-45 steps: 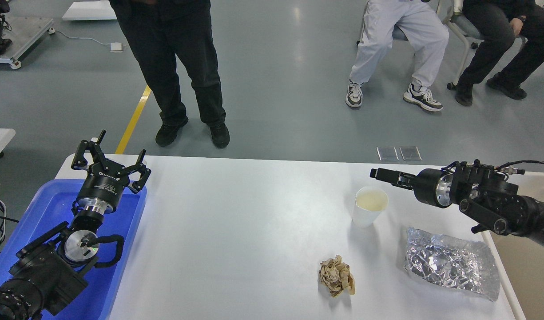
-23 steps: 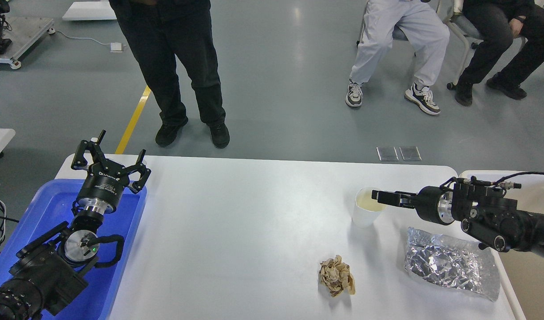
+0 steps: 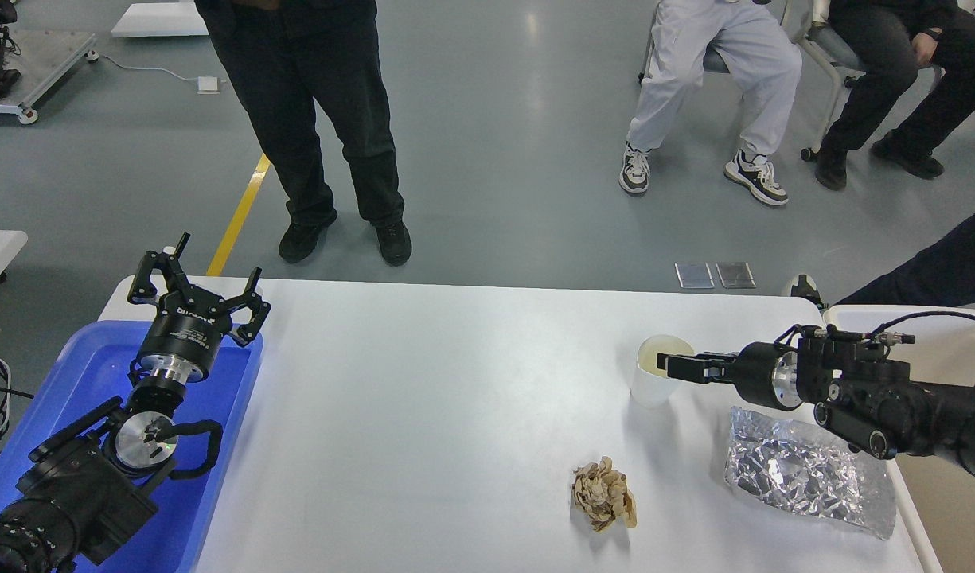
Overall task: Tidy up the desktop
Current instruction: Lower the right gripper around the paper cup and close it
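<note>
The desktop fills the lower middle of the frame, a wide white surface running from the blue tray at lower left to the beige bin at lower right. The right gripper reaches in from the right edge, slanting down over the desktop's right part, its tips at the rim of a white paper cup that stands upright there. Its fingers are seen edge-on and dark, so I cannot tell how far apart the jaws stand or whether they hold the cup. Below the arm lies a crumpled foil bag, and toward lower centre a ball of brown paper, well apart from the cup. The left gripper hovers at the left of the frame over the far edge of the tray, beside the desktop's left corner, jaws spread wide with nothing between them.

Against the frame a second ago, the right gripper has come lower and to the left, from above and right of the cup to its rim. The left arm, cup, foil bag and paper ball have not moved. A dark trouser leg has appeared at the right edge.
</note>
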Controlling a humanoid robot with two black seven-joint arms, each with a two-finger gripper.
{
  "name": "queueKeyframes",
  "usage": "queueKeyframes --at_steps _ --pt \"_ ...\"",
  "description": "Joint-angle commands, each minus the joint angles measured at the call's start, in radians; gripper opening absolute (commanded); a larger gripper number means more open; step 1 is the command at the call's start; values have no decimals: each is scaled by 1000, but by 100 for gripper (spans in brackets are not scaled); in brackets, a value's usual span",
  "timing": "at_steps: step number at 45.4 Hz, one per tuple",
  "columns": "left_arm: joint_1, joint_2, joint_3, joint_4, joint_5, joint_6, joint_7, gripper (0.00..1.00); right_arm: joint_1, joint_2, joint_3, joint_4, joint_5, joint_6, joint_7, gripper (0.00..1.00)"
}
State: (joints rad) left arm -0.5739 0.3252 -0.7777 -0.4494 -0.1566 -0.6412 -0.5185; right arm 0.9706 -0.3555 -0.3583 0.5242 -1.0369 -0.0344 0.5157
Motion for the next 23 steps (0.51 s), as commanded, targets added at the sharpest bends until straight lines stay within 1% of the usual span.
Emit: queueKeyframes --at_steps 1,2,3,8,12,17,19,23 --pt "0 0 0 0 0 0 0 100 0 43 -10 -35 0 -4 3 78" --pt "0 0 0 0 0 0 0 100 0 47 -10 -36 0 -4 3 76" --pt "-1 0 0 0 0 0 0 100 0 49 -10 -39 0 -4 3 72" --pt "-1 0 0 0 0 0 0 100 0 61 -11 -56 0 -1 1 44" --pt "-1 0 0 0 0 0 0 100 -3 72 -14 -76 -2 2 1 27" --pt "-1 0 0 0 0 0 0 100 2 73 -70 -87 0 2 1 5" --pt "-1 0 0 0 2 0 0 100 5 73 -86 -89 1 2 1 0" --pt "-1 0 0 0 0 0 0 100 5 73 -94 -92 1 4 1 0"
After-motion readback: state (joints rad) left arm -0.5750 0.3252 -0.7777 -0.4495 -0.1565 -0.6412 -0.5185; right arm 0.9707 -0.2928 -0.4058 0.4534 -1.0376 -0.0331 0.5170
